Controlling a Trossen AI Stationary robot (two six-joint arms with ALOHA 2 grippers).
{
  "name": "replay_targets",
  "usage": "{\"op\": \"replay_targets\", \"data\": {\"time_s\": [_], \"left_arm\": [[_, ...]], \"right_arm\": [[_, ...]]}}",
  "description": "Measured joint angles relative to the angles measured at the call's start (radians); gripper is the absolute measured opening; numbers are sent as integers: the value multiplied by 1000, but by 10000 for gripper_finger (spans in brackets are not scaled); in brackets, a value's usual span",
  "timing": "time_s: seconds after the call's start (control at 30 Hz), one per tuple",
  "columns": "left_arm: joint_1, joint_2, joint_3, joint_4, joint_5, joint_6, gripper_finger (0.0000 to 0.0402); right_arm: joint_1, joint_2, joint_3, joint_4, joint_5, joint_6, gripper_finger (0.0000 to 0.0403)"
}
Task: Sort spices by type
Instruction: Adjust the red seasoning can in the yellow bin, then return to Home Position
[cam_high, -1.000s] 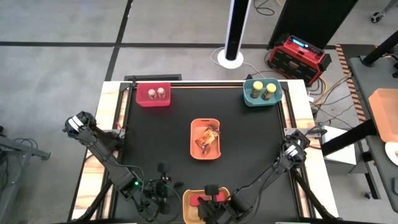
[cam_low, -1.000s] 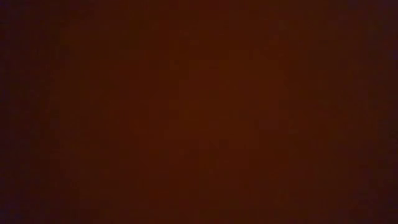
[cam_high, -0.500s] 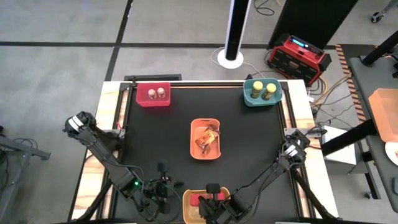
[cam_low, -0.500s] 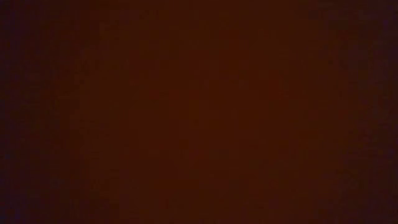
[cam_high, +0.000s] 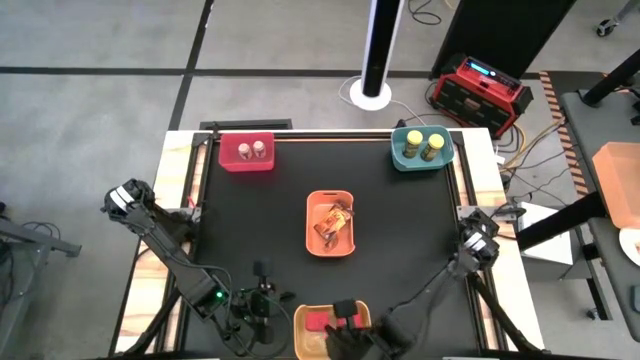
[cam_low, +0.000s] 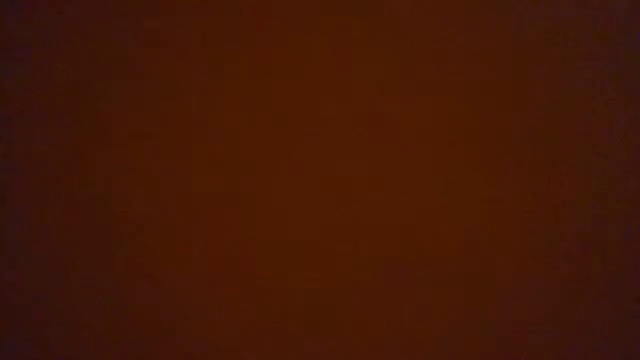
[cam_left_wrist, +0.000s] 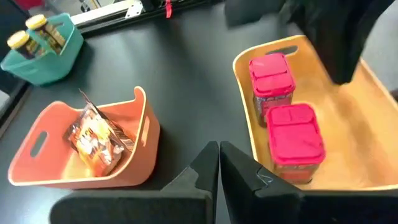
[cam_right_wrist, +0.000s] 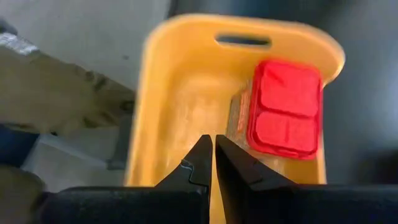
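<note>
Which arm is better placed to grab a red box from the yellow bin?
Right, probably: the right claw hangs shut directly over the yellow bin by the red boxes; the left claw sits outside it.

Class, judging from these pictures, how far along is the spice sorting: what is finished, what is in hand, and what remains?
Done, it appears: silver-lidded jars in the red bin, yellow-lidded jars in the teal bin, packets in the orange bin, red cube boxes in the yellow bin. In hand: nothing; the right gripper is shut above the yellow bin, the left gripper shut beside it. Left: no spice shows outside a bin.
</note>
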Motion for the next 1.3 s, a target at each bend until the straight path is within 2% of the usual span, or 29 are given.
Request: {"op": "replay_targets", "data": {"time_s": [0.17,0.23,0.33,0.43,0.5,0.6,0.8,0.93,1.13,1.3], "left_arm": [[0,0,-1,10,-5,-41,0],[7,5,-10,98,-80,-6,0],[50,14,-20,279,-79,220,0],[106,5,-29,455,102,440,0],[128,-25,-56,518,155,541,0],[151,-91,-123,610,174,612,0],[213,-289,-400,848,224,651,0],[276,-443,-583,1003,286,649,0],[444,-614,-734,1027,382,641,0],[624,-728,-827,1030,532,625,0]], "right_arm": [[27,-38,-4,70,204,-224,12],[11,-43,-6,127,241,-350,12],[-35,-51,-19,247,199,-537,12],[-89,-66,-41,313,94,-637,12],[-120,-85,-60,347,52,-669,12],[-135,-136,-123,436,21,-740,12],[-164,-298,-375,667,3,-871,12],[-207,-451,-571,789,-15,-888,12],[-286,-675,-829,919,-17,-935,12],[-366,-883,-1056,1010,-91,-948,12]]}}
